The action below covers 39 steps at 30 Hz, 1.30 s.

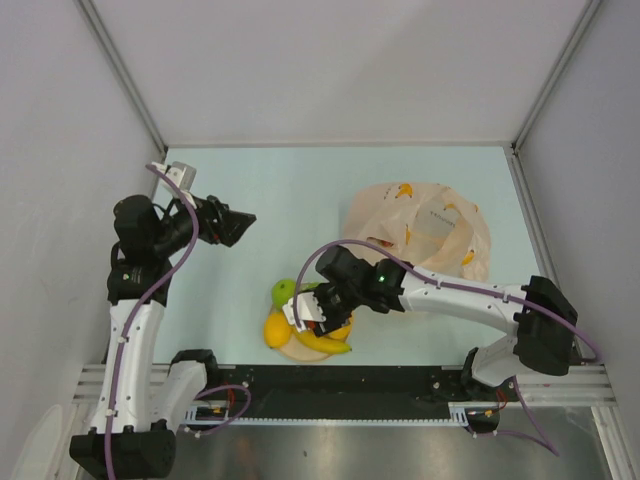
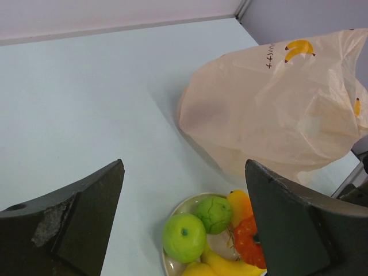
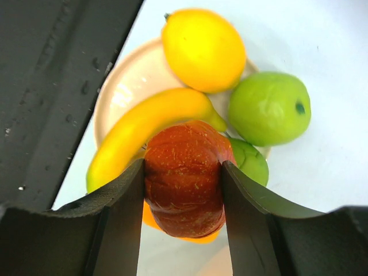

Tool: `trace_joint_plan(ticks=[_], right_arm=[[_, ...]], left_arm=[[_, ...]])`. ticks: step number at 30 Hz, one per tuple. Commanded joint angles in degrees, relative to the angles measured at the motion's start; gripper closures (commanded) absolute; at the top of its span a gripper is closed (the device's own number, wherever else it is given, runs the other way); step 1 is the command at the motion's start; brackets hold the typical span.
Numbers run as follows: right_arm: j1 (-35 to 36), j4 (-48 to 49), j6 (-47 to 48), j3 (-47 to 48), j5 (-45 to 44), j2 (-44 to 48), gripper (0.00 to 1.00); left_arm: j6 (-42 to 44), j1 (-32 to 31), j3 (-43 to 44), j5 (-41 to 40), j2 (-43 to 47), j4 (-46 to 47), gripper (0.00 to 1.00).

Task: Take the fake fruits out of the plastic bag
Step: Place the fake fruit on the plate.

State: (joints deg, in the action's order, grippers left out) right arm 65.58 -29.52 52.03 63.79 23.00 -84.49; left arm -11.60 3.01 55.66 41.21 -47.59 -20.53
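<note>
Your right gripper point(image 3: 183, 172) is clamped on the red-orange pumpkin point(image 3: 184, 198) over the plate point(image 3: 123, 86), where banana point(image 3: 144, 126), lemon point(image 3: 202, 49) and two green apples point(image 3: 269, 108) lie. Your left gripper point(image 1: 238, 222) hangs wide open well to the left. The plastic bag point(image 1: 420, 230) sits just beyond the plate, to the right.

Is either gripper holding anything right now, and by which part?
The right gripper holds the red-orange fruit, pinched across its two opposite sides. The left gripper is open and empty.
</note>
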Motion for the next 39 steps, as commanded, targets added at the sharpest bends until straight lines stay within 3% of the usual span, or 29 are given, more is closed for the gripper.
trace_joint_plan(ticks=[1,16,19,20,23,28,30,37,39], right_arm=[[-0.2,0.1,-0.8,1.2,-0.2,-1.7,0.66],[3.2,4.4,-6.1,-1.2,-3.0,-8.4,0.66],[3.1,5.6,-7.6,-1.2,-4.5,-8.2,0.55],[3.1,5.9,-7.8,-1.2,-5.0,-7.8,0.44],[3.1,6.6,-8.3,-1.2,-6.0,-6.2,0.25],[3.9,4.5,-9.5,-1.2,-4.9,-1.0,0.16],[4.5,1.9,-10.3,-1.2,-3.9,1.4,0.01],[6.5,-3.7,-16.3,-1.8,3.4,3.6,0.03],[8.4,-2.5,-17.5,-4.4,3.9,4.4,0.08]], left_arm=[[-0.8,0.5,1.7,1.1,-0.3,2.2,0.08],[0.7,0.5,0.4,0.2,0.1,1.1,0.08],[0.4,0.5,0.2,0.3,0.0,1.5,0.08],[0.3,0.5,0.2,0.3,-0.1,1.6,0.08],[0.1,0.5,0.2,0.5,-0.4,2.0,0.08],[-0.9,0.5,-0.3,1.1,-0.9,3.0,0.08],[-1.0,0.5,-0.6,1.3,-1.2,3.1,0.08],[-1.3,0.5,-1.9,1.6,-1.0,3.3,0.08],[-1.3,0.5,-2.4,1.9,-0.8,3.0,0.08]])
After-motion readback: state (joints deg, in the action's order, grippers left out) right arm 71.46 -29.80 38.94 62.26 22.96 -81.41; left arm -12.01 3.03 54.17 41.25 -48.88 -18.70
